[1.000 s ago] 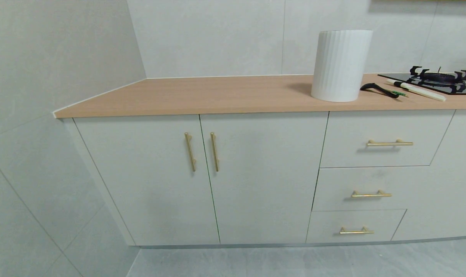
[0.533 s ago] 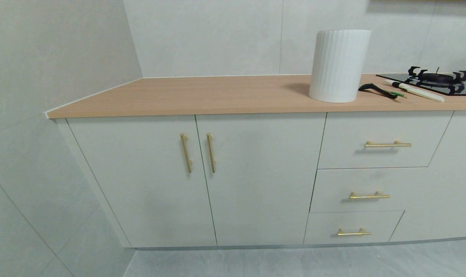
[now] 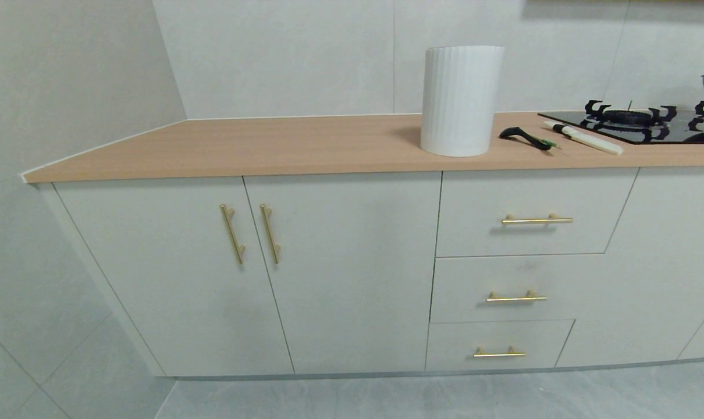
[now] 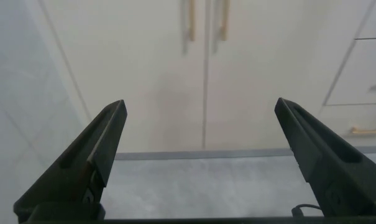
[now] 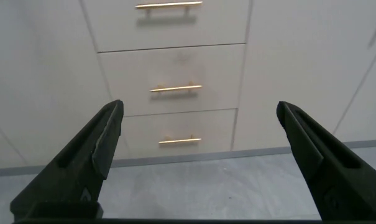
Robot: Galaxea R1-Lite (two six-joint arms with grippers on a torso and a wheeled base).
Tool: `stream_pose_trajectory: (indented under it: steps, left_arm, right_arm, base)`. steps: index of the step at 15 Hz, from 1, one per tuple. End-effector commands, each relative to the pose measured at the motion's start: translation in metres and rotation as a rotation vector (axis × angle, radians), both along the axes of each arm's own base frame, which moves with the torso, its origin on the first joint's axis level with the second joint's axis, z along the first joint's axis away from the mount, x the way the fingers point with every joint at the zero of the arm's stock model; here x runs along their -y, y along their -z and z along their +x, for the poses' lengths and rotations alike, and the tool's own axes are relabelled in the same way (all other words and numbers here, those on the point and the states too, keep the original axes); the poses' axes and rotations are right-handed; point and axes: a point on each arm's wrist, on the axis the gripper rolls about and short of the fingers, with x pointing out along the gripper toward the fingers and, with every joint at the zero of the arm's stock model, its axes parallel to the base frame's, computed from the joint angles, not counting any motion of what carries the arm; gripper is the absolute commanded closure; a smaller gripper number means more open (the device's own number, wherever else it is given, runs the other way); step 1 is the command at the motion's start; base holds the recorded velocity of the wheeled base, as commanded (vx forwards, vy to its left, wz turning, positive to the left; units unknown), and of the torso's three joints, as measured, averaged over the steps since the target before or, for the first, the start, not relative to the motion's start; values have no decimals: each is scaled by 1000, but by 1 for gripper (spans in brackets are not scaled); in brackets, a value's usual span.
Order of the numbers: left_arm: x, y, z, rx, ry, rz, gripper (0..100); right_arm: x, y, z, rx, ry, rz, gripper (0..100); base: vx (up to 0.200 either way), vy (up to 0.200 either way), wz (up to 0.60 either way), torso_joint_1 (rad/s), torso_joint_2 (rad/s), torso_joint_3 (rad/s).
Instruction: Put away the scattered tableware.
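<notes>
Worktop [image 3: 270,145] is carrying the black-handled utensil [image 3: 523,137] and white utensil [image 3: 585,138] just right of the ribbed holder [image 3: 461,100], both slanting along its front edge; left end effector [image 4: 199,107] and right end effector [image 5: 199,106] are hanging open below, right likely nearer.

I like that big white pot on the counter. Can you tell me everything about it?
The white pot is a tall round cylinder with fine upright ribs down its side, matte like ceramic or plastic. It stands upright on the wood-look countertop, beside a black-handled tool that does not touch it. Its inside is hidden.
</notes>
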Motion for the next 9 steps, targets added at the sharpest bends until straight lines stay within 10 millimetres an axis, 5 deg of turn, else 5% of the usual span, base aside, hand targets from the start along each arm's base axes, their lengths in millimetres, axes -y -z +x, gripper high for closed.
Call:
stream_pose_trajectory:
  steps: [1,5,9]
  left_arm:
    - [0,0,0,0,-1,0,0]
    - [0,0,0,-2,-1,-3,0]
    - [0,0,0,0,-1,-3,0]
  right_arm:
    - [0,0,0,-3,0,0,0]
    - [0,0,0,-2,0,0,0]
    - [0,0,0,-2,0,0,0]
  base:
    - [0,-200,0,2,2,2]
    - [0,-200,0,1,4,-1]
    - [0,0,0,0,0,0]
